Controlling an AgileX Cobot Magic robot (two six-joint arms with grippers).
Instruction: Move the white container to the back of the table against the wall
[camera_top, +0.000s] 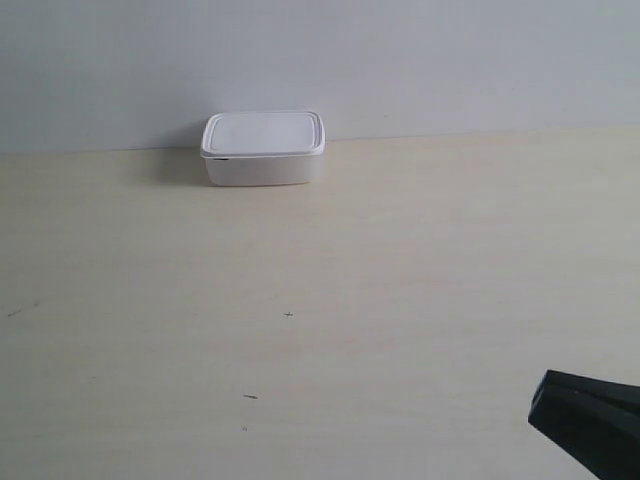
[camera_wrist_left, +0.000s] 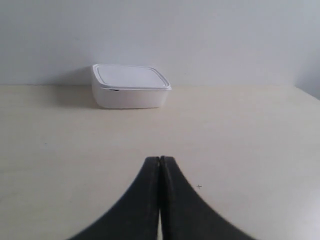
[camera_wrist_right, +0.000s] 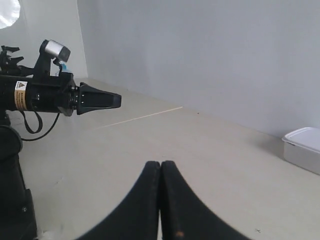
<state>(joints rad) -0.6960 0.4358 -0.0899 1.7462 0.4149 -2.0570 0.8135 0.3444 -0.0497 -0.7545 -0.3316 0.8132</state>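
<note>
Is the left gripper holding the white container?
No; the left gripper is shut and empty, the white container far off by the wall.

White container (camera_top: 263, 148): one, with one lid (camera_top: 263, 132). Table (camera_top: 400, 280): one. Wall (camera_top: 450, 60): one. Grippers: two, left gripper (camera_wrist_left: 159, 159) and right gripper (camera_wrist_right: 160, 163). Arm-mounted camera (camera_wrist_right: 54, 50): one.

**A:** What runs out of frame?
**B:** In the exterior view, the arm at the exterior view's right (camera_top: 592, 425) is only a black wedge, clipped by the right and bottom edges; the wedge is its tool's shut fingertips.
**A:** And the wrist views?
**B:** The left tool (camera_wrist_left: 159, 159) and the right tool (camera_wrist_right: 160, 163) are each cut by the picture's edge, only finger ends showing; in the right wrist view the white container (camera_wrist_right: 304, 149) is cropped, and so is the left arm (camera_wrist_right: 45, 97).
**A:** Anything hidden?
**B:** The container's rear side; whether it touches the wall (camera_top: 450, 60) can't be told; the specks (camera_top: 289, 315) on the surface (camera_top: 450, 300) are too small to identify.
</note>
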